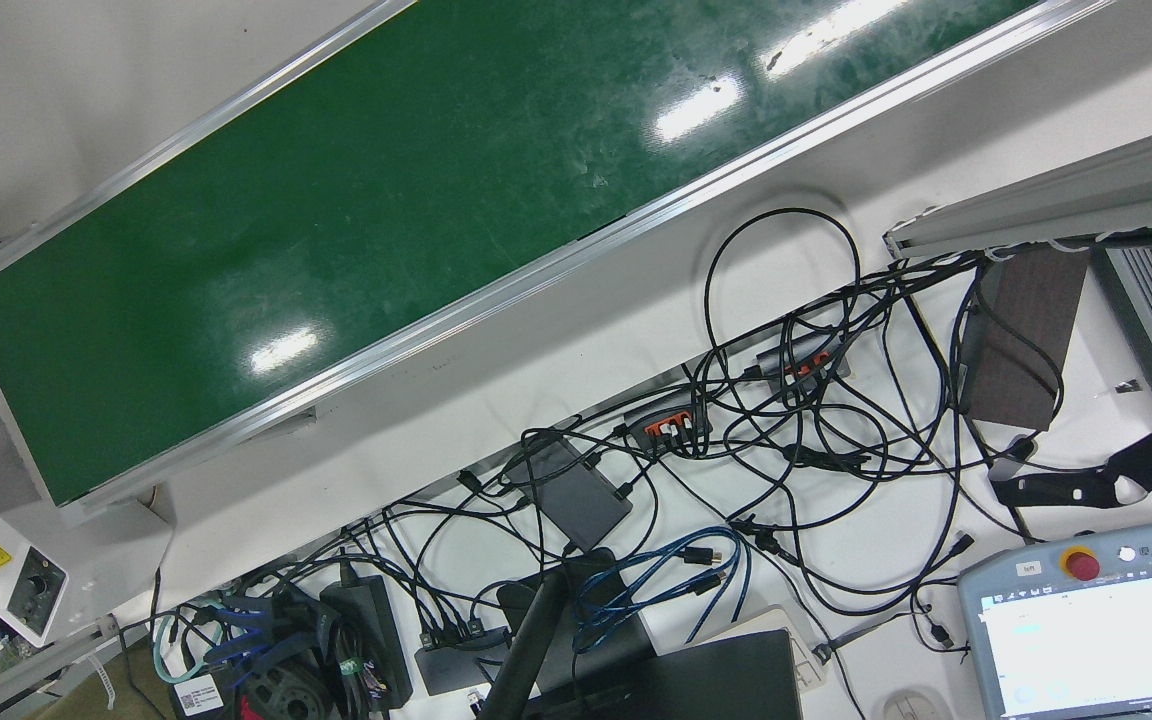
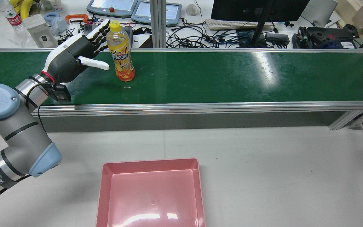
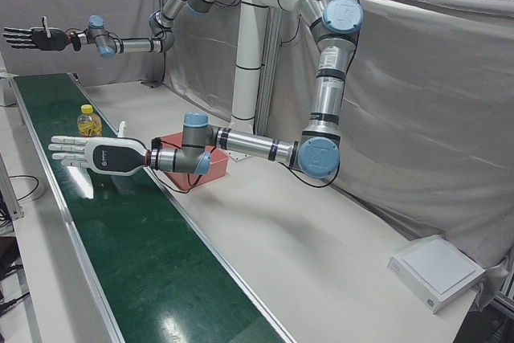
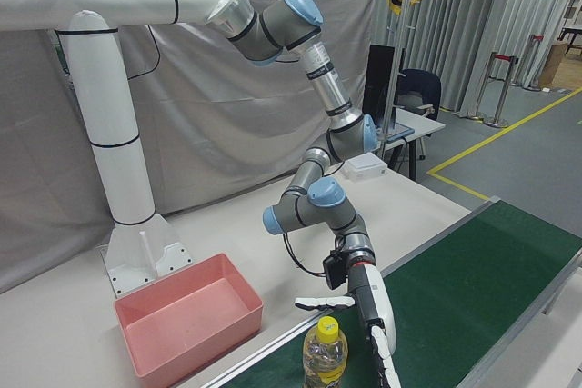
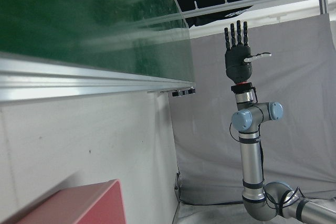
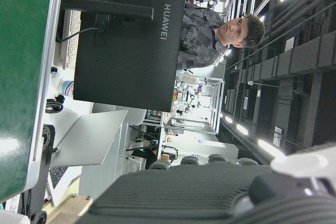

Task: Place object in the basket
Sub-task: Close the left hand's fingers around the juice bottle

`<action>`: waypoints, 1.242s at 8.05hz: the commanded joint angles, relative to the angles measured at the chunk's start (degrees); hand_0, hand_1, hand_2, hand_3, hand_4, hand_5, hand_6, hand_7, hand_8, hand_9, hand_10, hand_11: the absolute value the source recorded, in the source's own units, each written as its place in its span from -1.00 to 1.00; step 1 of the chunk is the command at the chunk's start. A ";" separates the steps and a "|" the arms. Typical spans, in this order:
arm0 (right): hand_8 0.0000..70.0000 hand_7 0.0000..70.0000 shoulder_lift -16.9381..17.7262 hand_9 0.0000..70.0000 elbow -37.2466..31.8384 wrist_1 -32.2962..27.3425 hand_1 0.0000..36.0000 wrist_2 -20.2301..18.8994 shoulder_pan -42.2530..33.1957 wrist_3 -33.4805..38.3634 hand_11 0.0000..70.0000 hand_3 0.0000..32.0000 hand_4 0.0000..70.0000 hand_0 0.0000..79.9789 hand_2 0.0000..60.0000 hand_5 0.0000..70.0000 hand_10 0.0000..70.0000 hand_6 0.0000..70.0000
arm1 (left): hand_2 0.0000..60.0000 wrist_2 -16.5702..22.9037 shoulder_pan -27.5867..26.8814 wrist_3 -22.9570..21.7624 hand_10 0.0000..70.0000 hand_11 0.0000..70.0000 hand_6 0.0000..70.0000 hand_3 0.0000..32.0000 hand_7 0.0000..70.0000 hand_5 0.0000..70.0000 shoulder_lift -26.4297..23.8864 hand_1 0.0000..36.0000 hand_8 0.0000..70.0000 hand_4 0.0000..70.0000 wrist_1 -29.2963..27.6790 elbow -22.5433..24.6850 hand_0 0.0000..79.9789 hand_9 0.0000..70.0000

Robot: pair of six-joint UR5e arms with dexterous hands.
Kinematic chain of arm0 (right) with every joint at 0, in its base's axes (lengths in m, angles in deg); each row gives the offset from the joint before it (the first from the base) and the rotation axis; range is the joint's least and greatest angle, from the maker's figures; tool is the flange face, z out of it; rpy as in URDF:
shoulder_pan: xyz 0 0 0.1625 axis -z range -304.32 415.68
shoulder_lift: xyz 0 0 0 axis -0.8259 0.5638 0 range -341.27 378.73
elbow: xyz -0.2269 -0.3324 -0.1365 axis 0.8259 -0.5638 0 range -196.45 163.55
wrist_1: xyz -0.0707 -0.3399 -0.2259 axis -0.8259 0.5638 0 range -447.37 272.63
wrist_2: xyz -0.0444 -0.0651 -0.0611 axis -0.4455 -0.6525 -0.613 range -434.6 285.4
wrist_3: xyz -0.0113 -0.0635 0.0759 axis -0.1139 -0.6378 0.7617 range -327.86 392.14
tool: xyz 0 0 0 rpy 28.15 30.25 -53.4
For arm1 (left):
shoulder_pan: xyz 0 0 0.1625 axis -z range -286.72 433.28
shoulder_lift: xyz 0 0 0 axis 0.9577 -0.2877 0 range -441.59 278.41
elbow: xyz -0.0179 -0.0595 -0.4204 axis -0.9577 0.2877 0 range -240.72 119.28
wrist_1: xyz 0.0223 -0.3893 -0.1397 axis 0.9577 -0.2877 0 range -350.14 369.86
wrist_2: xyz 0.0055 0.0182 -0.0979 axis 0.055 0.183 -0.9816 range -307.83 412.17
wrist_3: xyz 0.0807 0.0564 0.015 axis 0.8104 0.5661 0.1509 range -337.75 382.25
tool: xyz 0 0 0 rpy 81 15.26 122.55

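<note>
Grey tabletop nearest the camera carries the empty pink basket (image 2: 151, 192), well behind the left hand (image 2: 74, 55). That hand hovers over the green conveyor belt (image 2: 232, 75), fingers spread and holding nothing, lined up to wrap the orange drink bottle (image 2: 121, 52) standing upright just beside its fingertips. Nothing blocks the way. The right hand (image 3: 32, 37) hangs spread and empty, far off
</note>
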 commanded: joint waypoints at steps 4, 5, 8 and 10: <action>-1.00 -1.00 0.00 -1.00 0.00 0.00 -1.00 0.00 0.00 0.00 -1.00 -1.00 -1.00 -1.00 -1.00 -1.00 -1.00 -1.00 | -0.91 -0.06 -0.06 -0.08 -0.87 -0.76 -1.00 -1.00 -1.00 -0.89 -1.27 -0.24 -1.00 -0.99 0.40 -0.69 0.19 -1.00; -1.00 -1.00 0.00 -1.00 0.00 0.00 -1.00 0.00 0.00 0.00 -1.00 -1.00 -1.00 -1.00 -1.00 -1.00 -1.00 -1.00 | -0.89 -0.06 -0.06 -0.17 -0.86 -0.74 -1.00 -1.00 -1.00 -0.87 -1.19 -0.24 -1.00 -0.98 0.40 -0.77 0.19 -0.99; -1.00 -1.00 0.00 -1.00 0.00 0.00 -1.00 0.00 0.00 0.00 -1.00 -1.00 -1.00 -1.00 -1.00 -1.00 -1.00 -1.00 | 1.00 -0.85 0.81 -6.04 0.51 1.00 0.01 -1.00 0.21 0.39 -1.10 0.42 0.23 -0.04 3.64 -0.42 0.27 0.67; -1.00 -1.00 0.00 -1.00 0.09 0.00 -1.00 0.00 0.00 0.09 -1.00 -1.00 -1.00 -1.00 -1.00 -1.00 -1.00 -1.00 | 1.00 -0.76 2.22 -6.15 0.86 1.00 0.36 -1.00 0.76 0.82 -1.10 0.56 0.68 -0.09 4.61 1.06 0.20 1.00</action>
